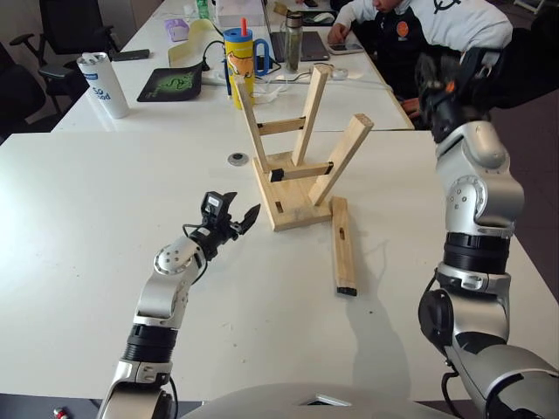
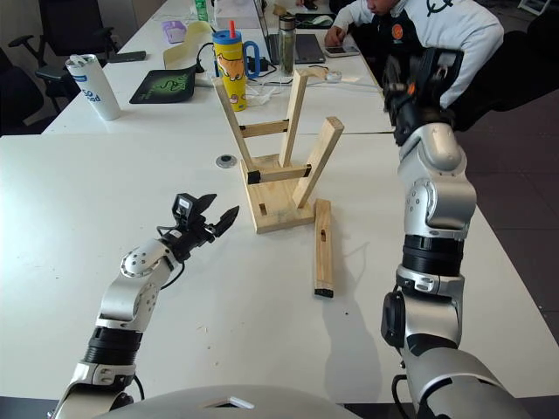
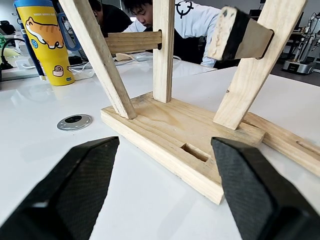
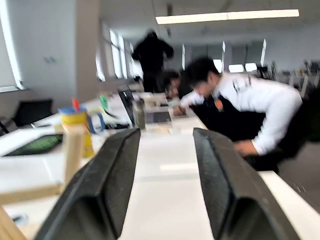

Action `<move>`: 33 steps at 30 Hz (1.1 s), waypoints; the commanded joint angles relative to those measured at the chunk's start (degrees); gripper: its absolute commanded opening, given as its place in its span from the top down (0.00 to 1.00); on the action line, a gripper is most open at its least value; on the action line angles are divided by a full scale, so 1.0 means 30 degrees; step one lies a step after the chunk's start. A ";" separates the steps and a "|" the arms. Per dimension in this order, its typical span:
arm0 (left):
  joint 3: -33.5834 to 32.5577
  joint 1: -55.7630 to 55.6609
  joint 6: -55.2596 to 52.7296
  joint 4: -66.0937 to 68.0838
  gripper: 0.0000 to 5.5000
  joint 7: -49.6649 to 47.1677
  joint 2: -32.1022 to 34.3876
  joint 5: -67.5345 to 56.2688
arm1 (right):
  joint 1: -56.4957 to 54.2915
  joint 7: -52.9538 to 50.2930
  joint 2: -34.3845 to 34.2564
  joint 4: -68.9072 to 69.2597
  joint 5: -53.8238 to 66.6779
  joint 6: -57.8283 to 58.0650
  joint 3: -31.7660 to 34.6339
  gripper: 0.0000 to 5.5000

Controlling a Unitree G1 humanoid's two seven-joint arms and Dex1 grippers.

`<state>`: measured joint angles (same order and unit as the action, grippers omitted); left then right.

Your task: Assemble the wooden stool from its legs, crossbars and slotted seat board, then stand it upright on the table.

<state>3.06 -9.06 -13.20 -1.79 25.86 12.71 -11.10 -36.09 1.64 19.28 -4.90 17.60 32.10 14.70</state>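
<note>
The stool lies upside down mid-table: its slotted seat board (image 1: 293, 208) is flat on the white table (image 1: 105, 218), with three legs (image 1: 310, 113) pointing up. One crossbar joins two legs; the other is fixed to the third leg only, its far end free. A fourth leg (image 1: 343, 244) lies loose just right of the seat. One seat slot (image 3: 196, 152) stands empty. My left gripper (image 1: 238, 215) is open, low over the table, a short way left of the seat board, with nothing between its fingers (image 3: 75, 195). My right gripper (image 1: 434, 80) is held high at the back right, open and empty, fingers (image 4: 112, 175) apart.
On the rear table stand a yellow cup (image 1: 240, 52), a white tumbler (image 1: 103, 85), a dark mat (image 1: 172, 83) and a bottle (image 1: 293, 39). A round cable grommet (image 1: 238, 159) is set in the table behind my left gripper. A person sits at the back right.
</note>
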 commanded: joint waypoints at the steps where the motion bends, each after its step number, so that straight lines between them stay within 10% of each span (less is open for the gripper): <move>1: -0.0259 0.0256 0.0253 -0.0188 0.38 -0.0424 -0.0123 0.0063 | 0.3440 0.0586 -0.0562 0.0404 0.0792 0.5570 -0.1053 0.64; 11: 0.0221 0.0009 0.0510 0.0157 0.38 -0.0644 -0.0559 0.0320 | 0.4740 0.1661 -0.0481 0.4551 0.1931 1.1043 -0.2110 0.38; 33: 0.0457 0.0300 0.0451 -0.0239 0.38 -0.0860 -0.0612 0.0608 | 0.6857 0.2356 0.0218 0.5376 0.0541 1.3712 -0.4867 0.38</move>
<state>4.39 -8.71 -11.37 -1.63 23.69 10.83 -9.52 -16.87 8.62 19.00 12.85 20.64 72.29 2.44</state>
